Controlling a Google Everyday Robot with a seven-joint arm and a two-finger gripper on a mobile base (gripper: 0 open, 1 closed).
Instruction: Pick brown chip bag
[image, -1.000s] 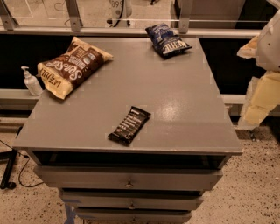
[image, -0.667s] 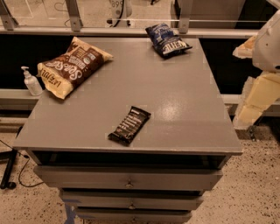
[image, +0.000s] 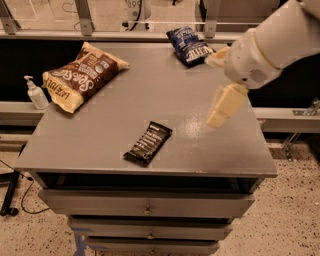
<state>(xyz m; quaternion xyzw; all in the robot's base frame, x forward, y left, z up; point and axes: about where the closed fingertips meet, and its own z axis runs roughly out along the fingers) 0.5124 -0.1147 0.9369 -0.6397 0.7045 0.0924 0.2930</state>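
The brown chip bag lies flat at the far left of the grey table top, dark brown in the middle with white lettering and tan ends. My gripper hangs over the right side of the table on a white arm, well to the right of the bag. Its two cream fingers are spread apart and hold nothing. One finger points down toward the table, the other reaches toward the dark blue chip bag.
A dark blue chip bag lies at the far right. A slim black snack bar lies near the front edge. A clear pump bottle stands just off the left edge. Drawers sit below the table top.
My arm has swung in from the right edge and now hangs over the right part of the table. The bags and the bar have not moved.
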